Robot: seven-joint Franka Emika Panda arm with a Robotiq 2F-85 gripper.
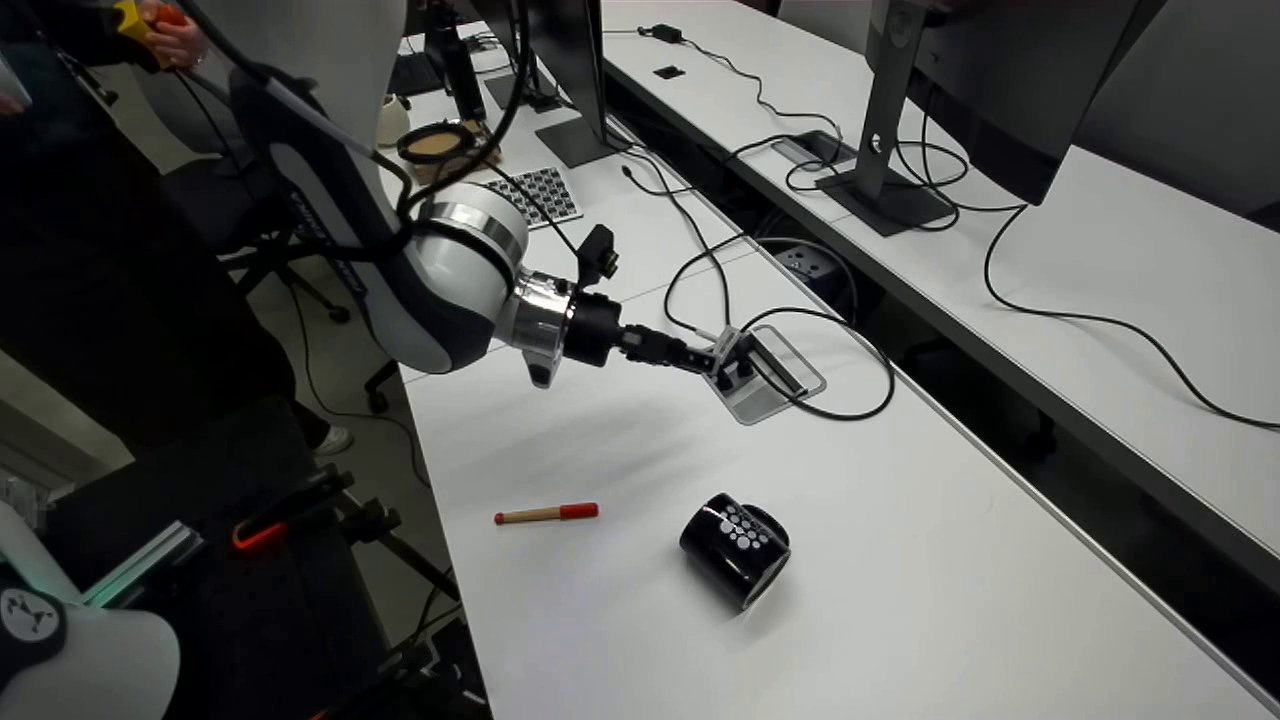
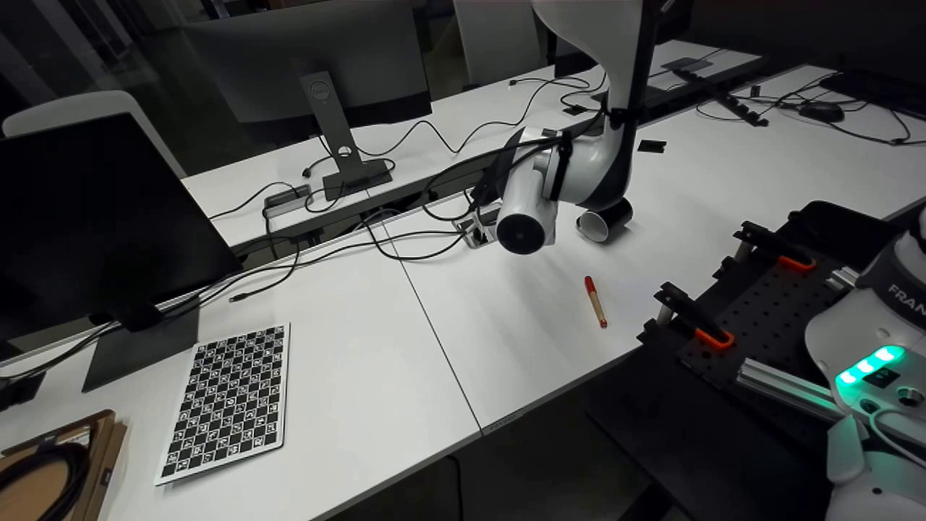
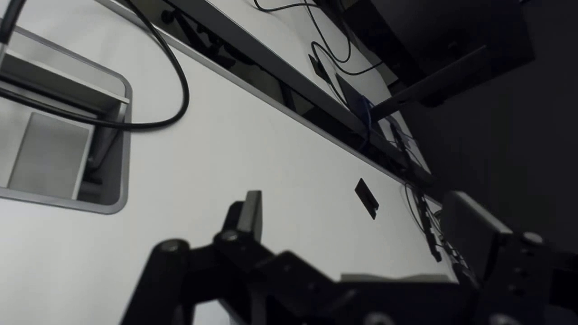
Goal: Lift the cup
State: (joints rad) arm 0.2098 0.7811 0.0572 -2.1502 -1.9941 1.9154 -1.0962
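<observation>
Glossy black cylindrical cup [image 1: 735,555] on its side, well apart from your wide-spread black two-fingered pincer [image 3: 354,198]
In an exterior view you see the cup on the flat white worktop [image 1: 900,560], toward the bottom from your pincer, its mouth-to-base axis slanting from upper left to lower right; its white-lined mouth [image 2: 594,227] shows in an exterior view. You hold nothing. Likely you need to swing across to the cup, then set the jaws across that axis so they squeeze its round sides

The cup [image 1: 733,552] looks glossy, the table [image 1: 900,540] smooth, the pen [image 1: 547,514] partly wooden.
</observation>
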